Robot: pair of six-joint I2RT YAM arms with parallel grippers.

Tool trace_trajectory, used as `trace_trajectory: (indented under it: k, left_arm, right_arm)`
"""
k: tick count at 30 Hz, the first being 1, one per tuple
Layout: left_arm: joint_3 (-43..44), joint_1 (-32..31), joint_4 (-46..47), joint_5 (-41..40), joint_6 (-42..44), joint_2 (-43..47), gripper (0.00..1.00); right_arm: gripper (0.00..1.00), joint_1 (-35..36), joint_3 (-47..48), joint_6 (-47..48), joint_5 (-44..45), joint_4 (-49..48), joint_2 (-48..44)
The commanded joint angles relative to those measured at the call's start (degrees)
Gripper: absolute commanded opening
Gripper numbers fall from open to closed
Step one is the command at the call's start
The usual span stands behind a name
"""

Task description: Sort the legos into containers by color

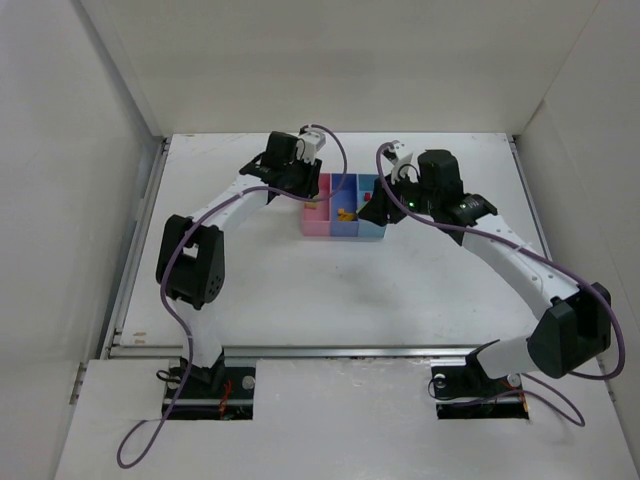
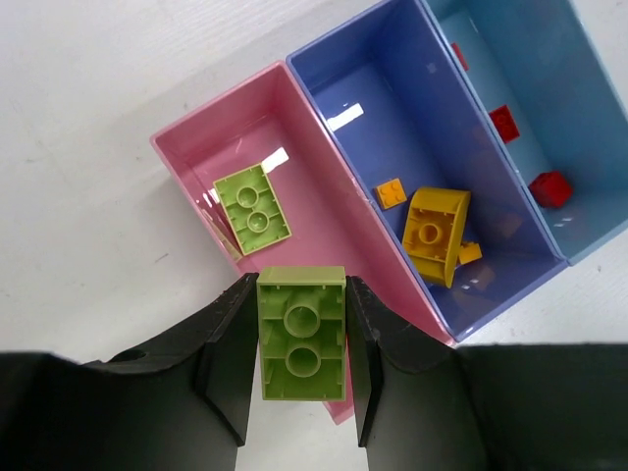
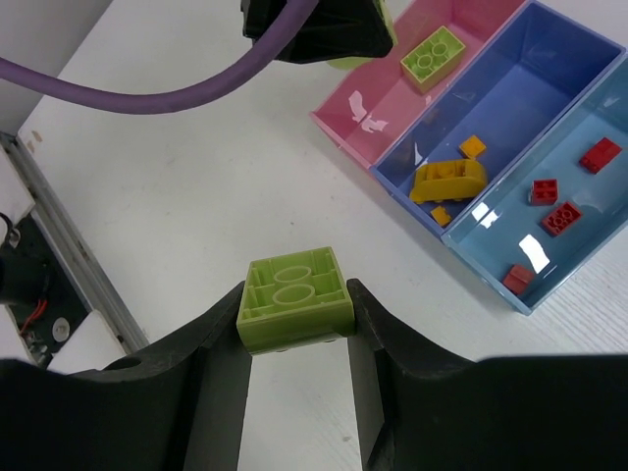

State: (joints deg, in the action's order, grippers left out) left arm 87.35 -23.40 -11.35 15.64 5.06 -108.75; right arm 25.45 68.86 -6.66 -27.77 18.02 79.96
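Three joined bins stand mid-table: pink, medium blue, light blue. My left gripper is shut on a lime green lego, held above the end wall of the pink bin, which holds another lime lego. My right gripper is shut on a second lime green lego, held above bare table, apart from the bins. The medium blue bin holds yellow-orange legos. The light blue bin holds red legos.
White walls enclose the table on the left, back and right. My left arm's wrist and purple cable hang over bare table beside the pink bin in the right wrist view. A metal rail runs along the table's edge.
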Motion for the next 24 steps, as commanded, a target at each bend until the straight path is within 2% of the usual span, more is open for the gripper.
trace_trajectory:
  k: [1, 8, 10, 11, 12, 13, 14, 16, 19, 24]
  left_arm:
    - [1.33, -0.07, 0.63, -1.4, -2.59, -1.11, 0.26]
    - [0.8, -0.59, 3.36, 1.59, -6.2, -2.43, 0.37]
    - [2.12, -0.6, 2.75, 1.59, -6.2, -3.13, 0.44]
    - [2.64, -0.6, 2.22, 1.59, -6.2, -3.66, 0.51]
    - [2.65, -0.6, 2.21, 1.59, -6.2, -3.66, 0.51]
    - [2.65, -0.6, 2.21, 1.07, -6.2, -4.18, 0.55]
    - [2.65, -0.6, 1.69, 1.06, -6.2, -4.19, 0.64]
    - [3.26, -0.6, 1.07, 1.06, -6.2, -4.19, 0.72]
    - [3.79, -0.6, -0.16, 1.06, -6.2, -4.19, 0.73]
    - [3.79, -0.6, -0.94, 2.2, -2.78, 2.73, 0.73]
  right_arm:
    - [0.0, -0.49, 2.77, 0.77, 0.61, 0.0, -1.39]
    - [0.0, -0.49, 3.83, 1.82, 0.61, 2.28, -1.39]
    - [0.0, -0.49, 3.83, 2.35, 0.61, 2.28, -1.39]
    - [0.0, -0.49, 3.83, 2.35, 0.61, 2.28, -1.39]
    - [0.0, -0.49, 3.83, 2.35, 0.61, 2.28, -1.39]
    - [0.0, -0.49, 3.83, 2.35, 0.61, 2.28, -1.39]
    - [0.0, -0.49, 3.83, 2.35, 0.61, 2.28, -1.39]
    - [0.0, -0.49, 3.83, 2.35, 0.09, 2.28, -1.91]
    - [0.0, -0.49, 3.83, 2.35, -0.53, 2.89, -1.92]
    - [0.0, -0.49, 4.96, 4.37, 1.3, 8.16, 0.45]
